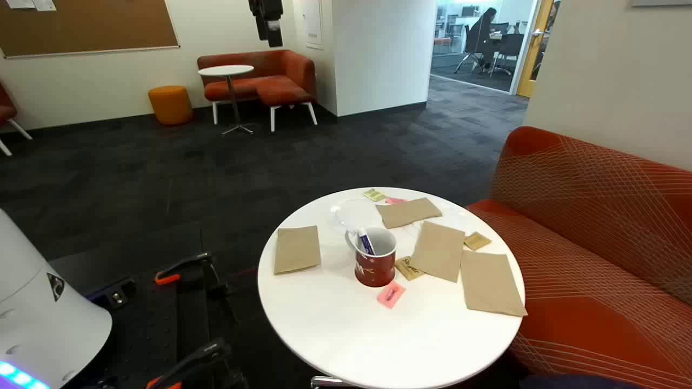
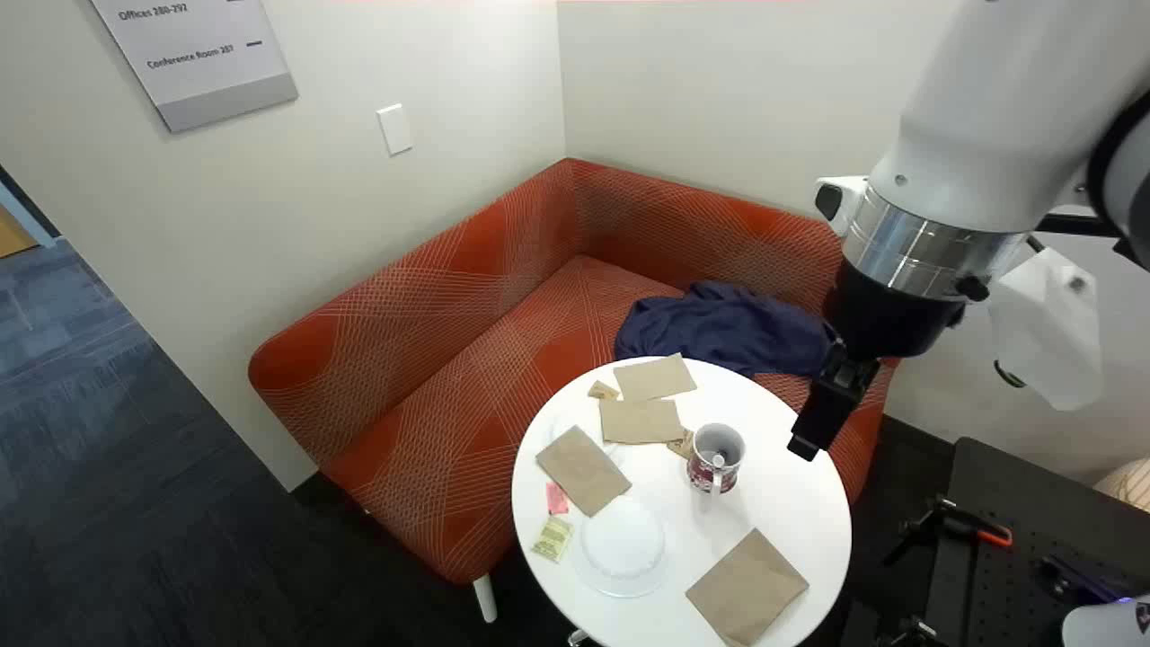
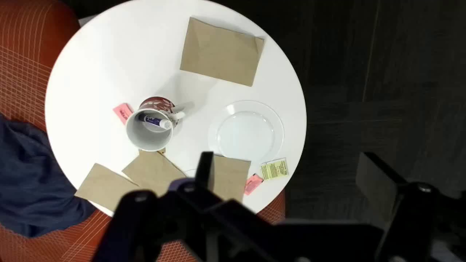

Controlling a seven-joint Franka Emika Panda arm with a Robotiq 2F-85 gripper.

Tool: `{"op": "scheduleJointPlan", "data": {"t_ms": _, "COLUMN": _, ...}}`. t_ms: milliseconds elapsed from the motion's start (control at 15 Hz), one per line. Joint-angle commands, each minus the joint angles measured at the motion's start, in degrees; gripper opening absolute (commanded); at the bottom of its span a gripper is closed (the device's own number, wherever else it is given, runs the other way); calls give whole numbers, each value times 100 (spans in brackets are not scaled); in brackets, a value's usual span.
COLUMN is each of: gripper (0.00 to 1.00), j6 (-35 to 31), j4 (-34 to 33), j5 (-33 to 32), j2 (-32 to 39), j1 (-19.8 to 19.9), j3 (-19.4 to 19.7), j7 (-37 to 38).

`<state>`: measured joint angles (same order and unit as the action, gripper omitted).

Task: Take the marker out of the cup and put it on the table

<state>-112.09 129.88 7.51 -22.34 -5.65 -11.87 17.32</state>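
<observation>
Table (image 3: 87, 62): round, white-topped; twelve o'clock is its top edge in the wrist view.
Pink packet (image 3: 123, 112): flat at nine o'clock.
Cup (image 3: 145, 134): upright, just off centre toward eight.
Marker (image 3: 154, 120): slanting inside the cup, white end up toward three.
Tan paper (image 3: 222, 52): at one.
Clear plate (image 3: 245, 134): past three.
Gripper (image 3: 289, 169): aloft toward four, jaws spread wide.

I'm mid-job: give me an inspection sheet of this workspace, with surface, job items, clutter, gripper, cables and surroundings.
Surface: round white table, partly covered by tan papers.
Cup: upright on the table.
Marker: leaning inside the cup, white end up.
Clutter: clear plate, pink packets, yellow packet, small brown packets.
Gripper: open, holding nothing.
Cables: none that I can make out with certainty.
Surroundings: red sofa beside the table, dark blue cloth on its seat; a person seated in the background.
</observation>
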Motion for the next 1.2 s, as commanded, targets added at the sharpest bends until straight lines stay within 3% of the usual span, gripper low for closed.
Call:
{"op": "scheduleJointPlan", "data": {"t_ms": 0, "gripper": 100, "j6": 15, "j4": -13, "j5": -17, "j2": 6, "j1": -38, "j3": 34, "j7": 13}}
{"op": "scheduleJointPlan", "data": {"t_ms": 600, "gripper": 100, "j6": -2, "j4": -35, "j5": -4, "j2": 6, "j1": -13, "j3": 58, "j7": 45}}
{"op": "scheduleJointPlan", "data": {"t_ms": 1133, "gripper": 100, "j6": 51, "j4": -162, "j5": 56, "j2": 127, "j1": 532, "j3": 639, "j7": 446}}
